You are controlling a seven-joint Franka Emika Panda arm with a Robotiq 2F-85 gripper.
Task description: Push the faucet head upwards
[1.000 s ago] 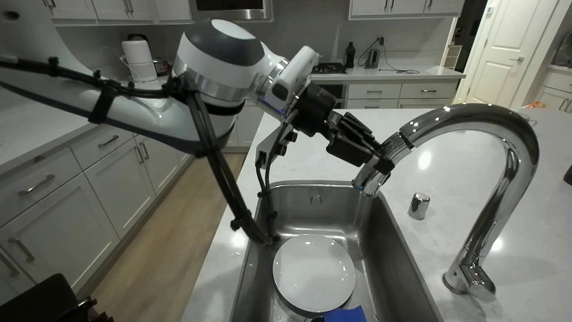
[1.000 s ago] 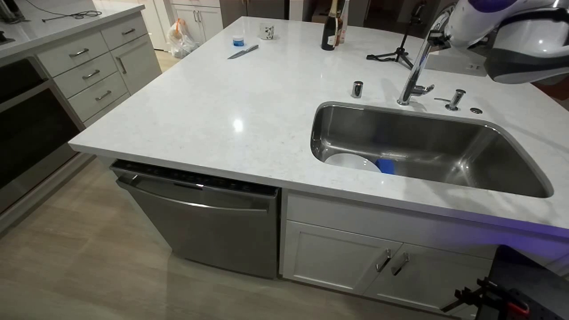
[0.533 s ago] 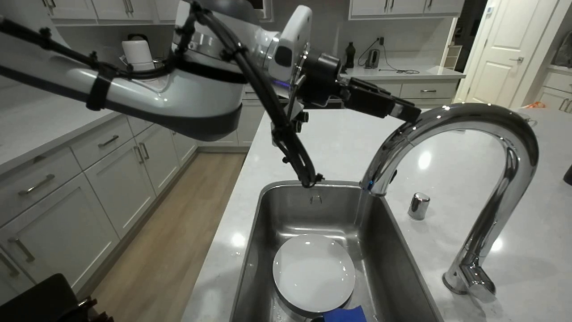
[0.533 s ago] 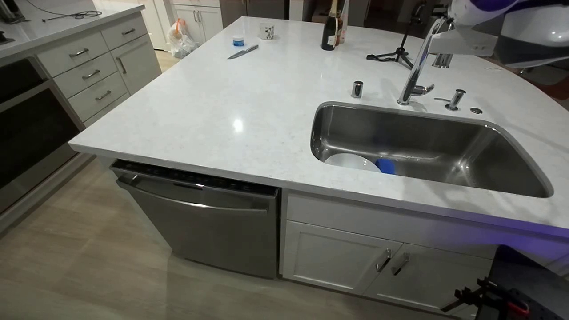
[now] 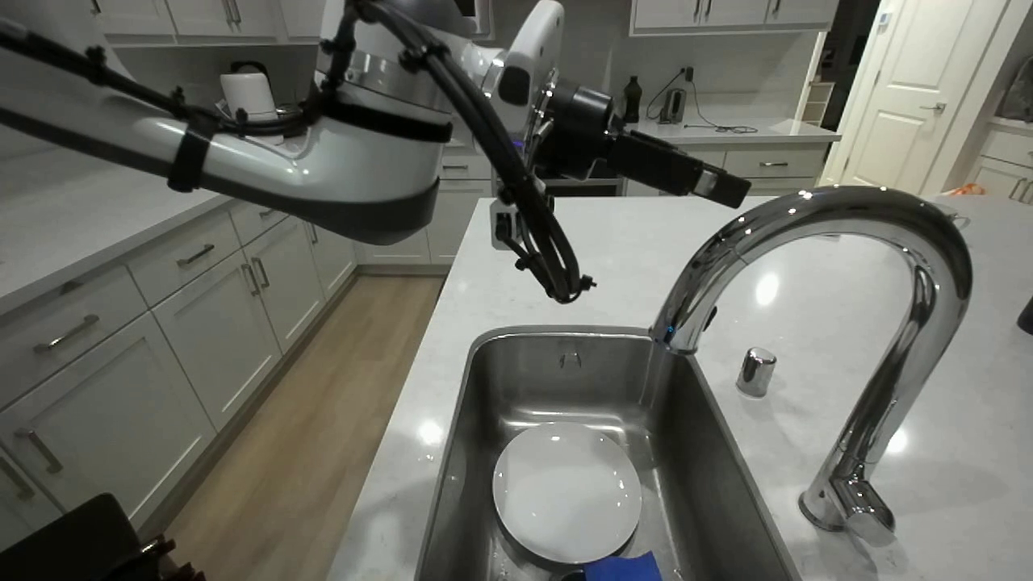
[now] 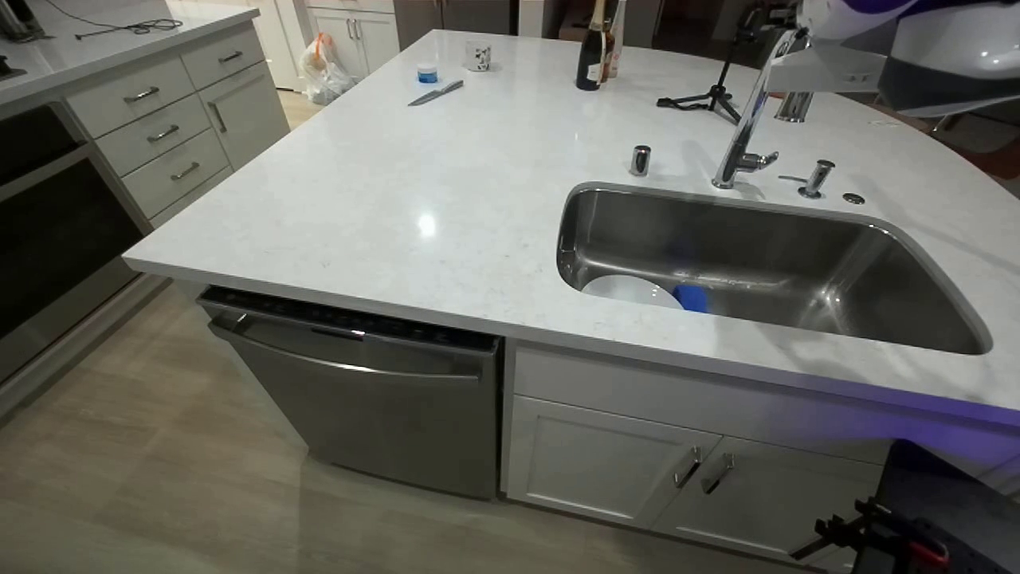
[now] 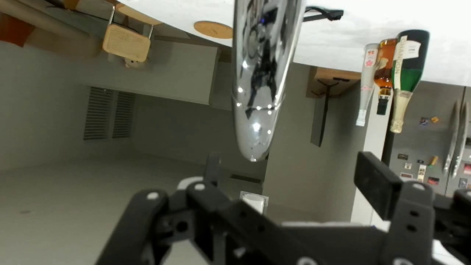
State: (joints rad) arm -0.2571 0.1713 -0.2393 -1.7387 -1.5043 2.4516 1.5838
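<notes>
Though near faucet head [image 5: 696, 297]; tool [image 7: 289, 169] clear

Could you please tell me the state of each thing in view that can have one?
Gripper: open, nothing gripped
Faucet head: angled downward, no water seen running
Faucet lever: on or off, cannot tell
Sink: no standing water visible
Plate: lying in the sink, looks whole
Under-sink cabinet doors: shut
Dishwasher door: upright, cannot tell whether latched
Knife: lying flat on the counter
Foil-necked bottle: upright
</notes>
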